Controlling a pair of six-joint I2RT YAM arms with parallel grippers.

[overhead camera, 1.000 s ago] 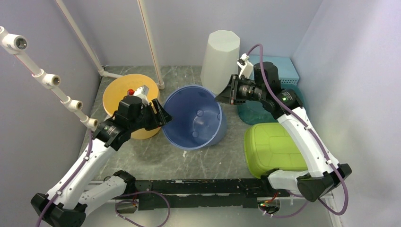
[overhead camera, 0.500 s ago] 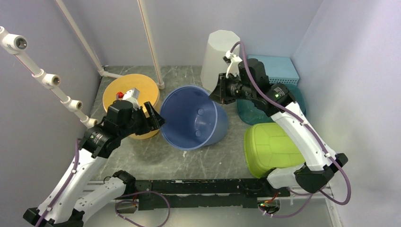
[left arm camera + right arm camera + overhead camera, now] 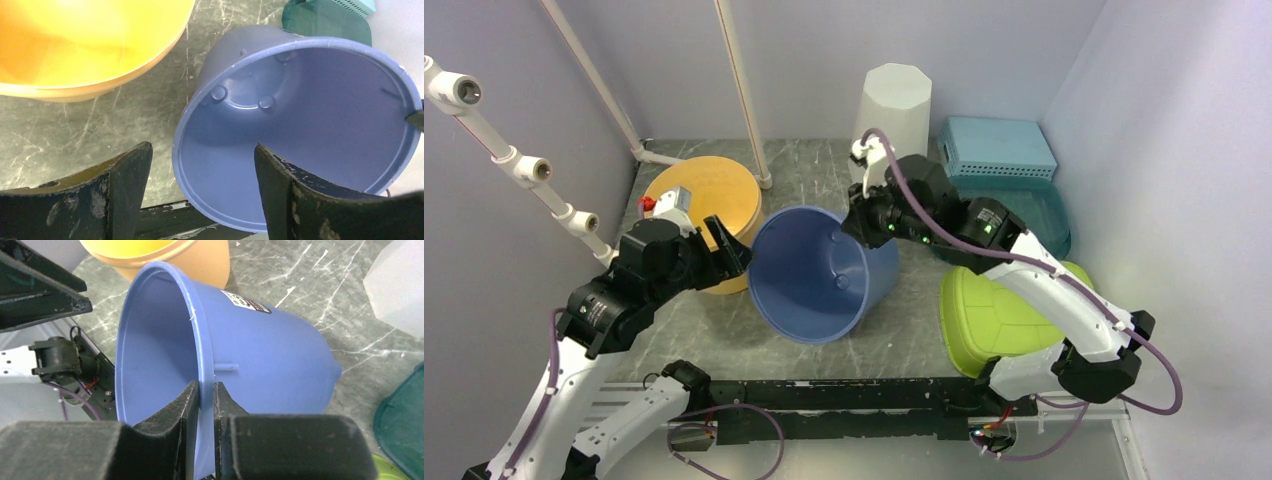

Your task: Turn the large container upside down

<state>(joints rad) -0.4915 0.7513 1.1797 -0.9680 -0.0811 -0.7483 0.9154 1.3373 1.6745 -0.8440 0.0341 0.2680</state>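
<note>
The grey marbled tabletop (image 3: 804, 165) carries a tilted blue plastic bucket (image 3: 819, 275) between both jaws, a round orange tub (image 3: 699, 190) beside the left jaws, and a tall white faceted bin (image 3: 894, 105) beyond the right jaws, seemingly upside down.

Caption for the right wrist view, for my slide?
Right gripper pinches the tilted blue bucket's rim; orange tub behind.

top: overhead from behind, facing down | wrists: close-up, opposite sides | all share: blue container (image 3: 824, 275)
</note>
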